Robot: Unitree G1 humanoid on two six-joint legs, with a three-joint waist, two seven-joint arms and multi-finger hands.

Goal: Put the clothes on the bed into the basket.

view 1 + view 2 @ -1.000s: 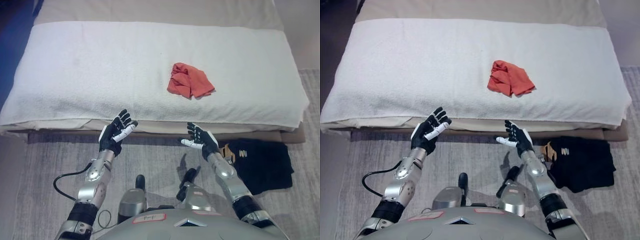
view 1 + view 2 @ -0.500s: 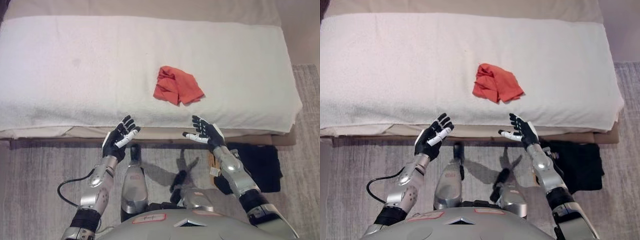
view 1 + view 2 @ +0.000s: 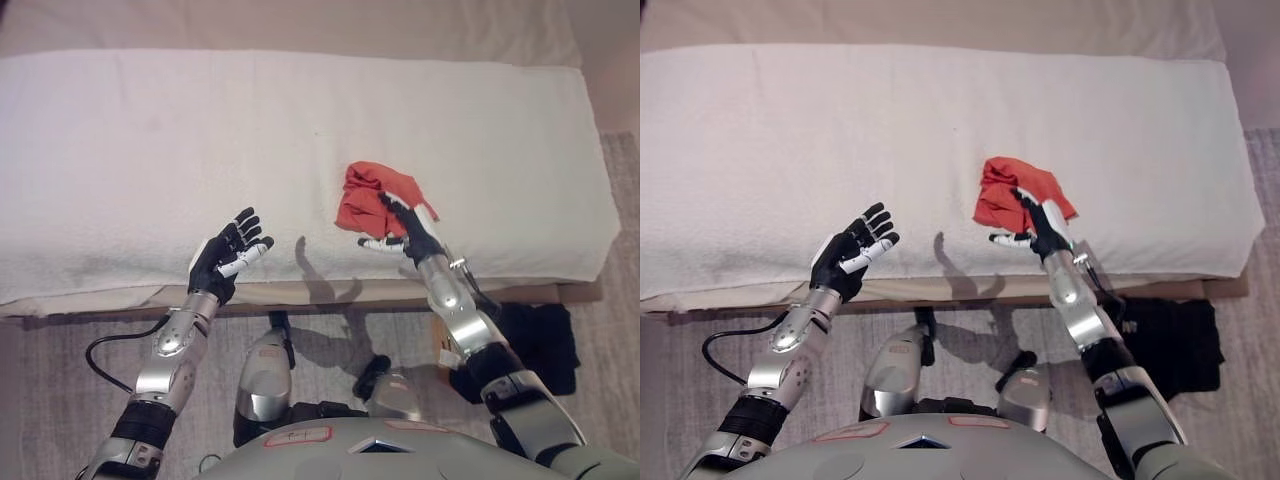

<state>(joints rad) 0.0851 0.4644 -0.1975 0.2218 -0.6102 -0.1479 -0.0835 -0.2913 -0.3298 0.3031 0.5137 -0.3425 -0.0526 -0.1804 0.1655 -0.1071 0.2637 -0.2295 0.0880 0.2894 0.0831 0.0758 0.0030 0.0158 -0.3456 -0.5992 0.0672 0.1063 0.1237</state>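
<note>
White bedding [image 3: 150, 150] is filling most of what we're seeing. We're barely starting: the orange-red cloth [image 3: 372, 191] is lying bunched right of the bed's middle, not picked up. Our right hand [image 3: 405, 232] is hovering at its near edge, fingers spread, gripping nothing; our left hand [image 3: 226, 255] is idling open further left. A basket's showing on the floor at right, and there's no readable writing anywhere.

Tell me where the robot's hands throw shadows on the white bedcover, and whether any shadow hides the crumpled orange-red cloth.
Left eye view: a dark shadow lies on the white bedcover between the open left hand and open right hand. Right eye view: the same; the crumpled orange-red cloth stays evenly lit, partly covered only by the right hand itself.
</note>
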